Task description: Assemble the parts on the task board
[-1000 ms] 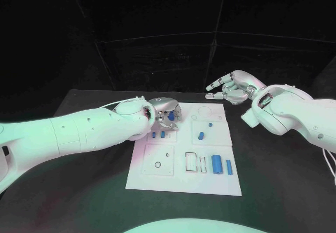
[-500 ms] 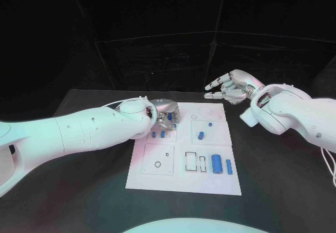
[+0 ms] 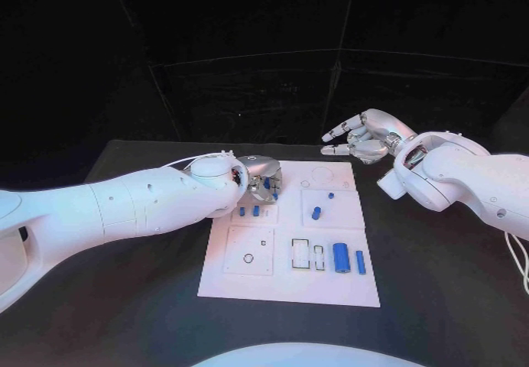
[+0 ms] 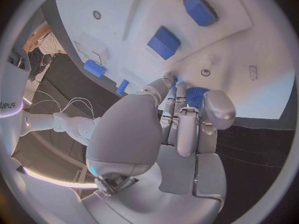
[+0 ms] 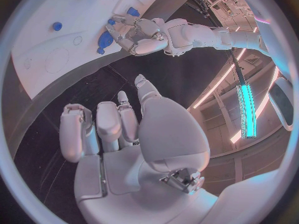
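Centrally in the frame, a blue part (image 4: 197,93) is pinched by the left hand (image 3: 260,180) over the board (image 3: 292,287)'s upper left; it should be lowered straight, while the right hand (image 3: 364,136) hangs empty, fingers apart.

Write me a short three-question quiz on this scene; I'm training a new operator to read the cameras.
1. True or false: the right hand rests on the white board.
2. Which hand holds a blue piece? A) left B) right C) neither
3. Fill in: the big blue cylinder lies on the board's ____ edge side, nearer the robot.

Key
1. False; it hovers past the board's far corner, holding nothing.
2. A; the left hand pinches it in its fingertips.
3. Right.
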Available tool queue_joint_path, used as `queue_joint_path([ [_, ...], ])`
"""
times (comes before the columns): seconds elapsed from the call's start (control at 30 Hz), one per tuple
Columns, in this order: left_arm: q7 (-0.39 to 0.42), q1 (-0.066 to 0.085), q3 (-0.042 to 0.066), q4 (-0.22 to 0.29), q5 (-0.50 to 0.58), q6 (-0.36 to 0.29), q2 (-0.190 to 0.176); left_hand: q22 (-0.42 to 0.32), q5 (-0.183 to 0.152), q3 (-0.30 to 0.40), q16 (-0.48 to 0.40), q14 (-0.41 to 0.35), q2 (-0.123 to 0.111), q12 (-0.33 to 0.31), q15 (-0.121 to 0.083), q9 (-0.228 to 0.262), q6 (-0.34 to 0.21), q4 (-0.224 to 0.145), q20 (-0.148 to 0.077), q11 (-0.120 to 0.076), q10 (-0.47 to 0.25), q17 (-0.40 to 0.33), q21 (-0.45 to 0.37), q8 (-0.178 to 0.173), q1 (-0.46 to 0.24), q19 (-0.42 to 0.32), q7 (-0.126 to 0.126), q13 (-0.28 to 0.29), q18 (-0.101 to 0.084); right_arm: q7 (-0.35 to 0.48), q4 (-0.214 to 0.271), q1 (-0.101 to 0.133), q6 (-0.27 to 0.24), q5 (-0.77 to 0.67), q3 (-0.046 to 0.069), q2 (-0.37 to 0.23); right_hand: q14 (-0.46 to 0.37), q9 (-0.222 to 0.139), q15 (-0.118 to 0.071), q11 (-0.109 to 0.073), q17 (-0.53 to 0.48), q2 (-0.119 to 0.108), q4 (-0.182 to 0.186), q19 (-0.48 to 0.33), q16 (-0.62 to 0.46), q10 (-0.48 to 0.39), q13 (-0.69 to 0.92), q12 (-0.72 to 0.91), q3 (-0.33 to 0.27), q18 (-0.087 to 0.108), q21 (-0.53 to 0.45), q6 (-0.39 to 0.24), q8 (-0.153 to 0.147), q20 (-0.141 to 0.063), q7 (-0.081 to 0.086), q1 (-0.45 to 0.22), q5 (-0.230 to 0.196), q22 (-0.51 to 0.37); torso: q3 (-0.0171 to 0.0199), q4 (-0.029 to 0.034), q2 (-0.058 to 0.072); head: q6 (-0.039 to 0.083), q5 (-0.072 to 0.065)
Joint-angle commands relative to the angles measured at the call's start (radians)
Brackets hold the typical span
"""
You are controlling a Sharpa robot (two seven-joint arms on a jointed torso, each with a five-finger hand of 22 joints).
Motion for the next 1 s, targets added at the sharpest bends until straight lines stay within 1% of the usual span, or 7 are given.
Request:
queue_joint_path([
  [0.03,-0.005,-0.004,-0.002,-0.003,-0.008,0.025,0.003,0.003,0.004,0.011,0.003,0.041,0.007,-0.008,-0.005,-0.003,0.012,-0.002,0.001,0.0,0.012,-0.002,0.006,-0.008,-0.003,0.009,-0.002,-0.005,-0.014,0.008,0.001,0.002,0.006,-0.001,0.001,0.001,0.004,-0.001,-0.005,-0.002,0.001,0.003,-0.002,-0.004,-0.002,0.001,0.024,0.0,-0.005,0.018,-0.002,0.004,0.005,-0.003,-0.002,-0.005,0.003,0.076,0.0005,-0.0002,0.0,-0.001,-0.001],
  [0.2,0.005,-0.005,-0.002,-0.004,-0.008,0.023,0.007,0.011,0.004,0.031,0.005,0.041,0.007,-0.019,-0.009,-0.009,0.03,-0.004,-0.002,-0.006,0.04,-0.002,0.013,-0.014,-0.011,0.013,-0.007,-0.016,-0.015,0.008,0.001,0.002,0.007,-0.001,0.001,0.002,0.004,-0.001,-0.005,-0.002,0.001,0.003,-0.002,-0.004,-0.002,0.001,0.024,0.0,-0.005,0.018,-0.002,0.004,0.005,-0.003,-0.002,-0.005,0.003,0.076,0.0008,0.0,0.0,-0.002,-0.001],
  [0.4,0.015,-0.007,-0.002,-0.005,-0.008,0.01,0.006,0.022,0.004,0.053,0.007,0.042,0.018,-0.026,-0.016,-0.01,0.061,-0.008,-0.008,-0.015,0.076,-0.002,0.024,-0.012,-0.012,0.019,-0.014,-0.022,-0.018,0.008,0.001,0.002,0.007,-0.001,0.001,0.001,0.004,-0.001,-0.005,-0.002,0.002,0.004,-0.002,-0.004,-0.002,0.002,0.024,0.0,-0.005,0.018,-0.002,0.004,0.005,-0.003,-0.002,-0.004,0.003,0.076,0.0008,0.0012,0.0,-0.003,-0.001],
  [0.5,0.023,-0.008,-0.002,-0.004,-0.008,-0.02,0.002,0.032,0.004,0.075,0.01,0.043,0.024,-0.038,-0.02,-0.011,0.079,-0.017,-0.012,-0.018,0.101,-0.002,0.033,-0.015,-0.009,0.023,-0.015,-0.027,-0.02,0.008,0.001,0.002,0.006,-0.001,0.001,0.001,0.004,-0.001,-0.005,-0.002,0.002,0.004,-0.002,-0.004,-0.002,0.002,0.024,0.0,-0.005,0.018,-0.002,0.004,0.005,-0.003,-0.002,-0.004,0.003,0.076,0.0006,0.0011,-0.001,0.0,-0.001],
  [0.73,0.046,-0.009,0.0,0.015,0.009,-0.09,-0.018,0.042,0.003,0.104,0.013,0.044,0.022,-0.059,-0.02,-0.016,0.09,-0.039,-0.015,-0.019,0.12,0.0,0.041,-0.025,0.001,0.028,-0.011,-0.033,-0.022,0.009,0.0,0.002,0.006,-0.001,0.001,0.001,0.004,-0.001,-0.005,-0.002,0.002,0.004,-0.002,-0.004,-0.002,0.002,0.024,0.0,-0.005,0.018,-0.002,0.004,0.005,-0.003,-0.002,-0.004,0.003,0.076,0.0001,0.0008,0.0,0.005,-0.002],
  [0.8,0.056,-0.009,0.004,0.025,0.02,-0.113,-0.028,0.044,0.003,0.112,0.013,0.045,0.019,-0.065,-0.02,-0.017,0.092,-0.047,-0.015,-0.018,0.124,0.0,0.043,-0.029,0.003,0.029,-0.009,-0.035,-0.023,0.009,-0.001,0.002,0.006,-0.001,0.001,0.001,0.004,-0.001,-0.005,-0.002,0.002,0.004,-0.002,-0.004,-0.002,0.002,0.024,0.0,-0.005,0.018,-0.002,0.004,0.005,-0.003,-0.002,-0.004,0.003,0.076,-0.0003,-0.0001,-0.001,0.006,-0.003],
  [1.0,0.075,-0.009,0.024,0.069,0.071,-0.142,-0.064,0.045,0.003,0.123,0.013,0.045,0.015,-0.074,-0.019,-0.019,0.097,-0.056,-0.015,-0.017,0.132,-0.003,0.044,-0.033,0.001,0.029,-0.008,-0.037,-0.023,0.01,-0.001,0.002,0.007,-0.001,0.001,-0.001,0.004,-0.001,-0.005,-0.002,0.002,0.004,-0.002,-0.004,-0.002,0.002,0.024,0.0,-0.005,0.018,-0.002,0.004,0.005,-0.003,-0.002,-0.004,0.003,0.076,-0.0003,0.0003,0.0,0.012,-0.005],
])
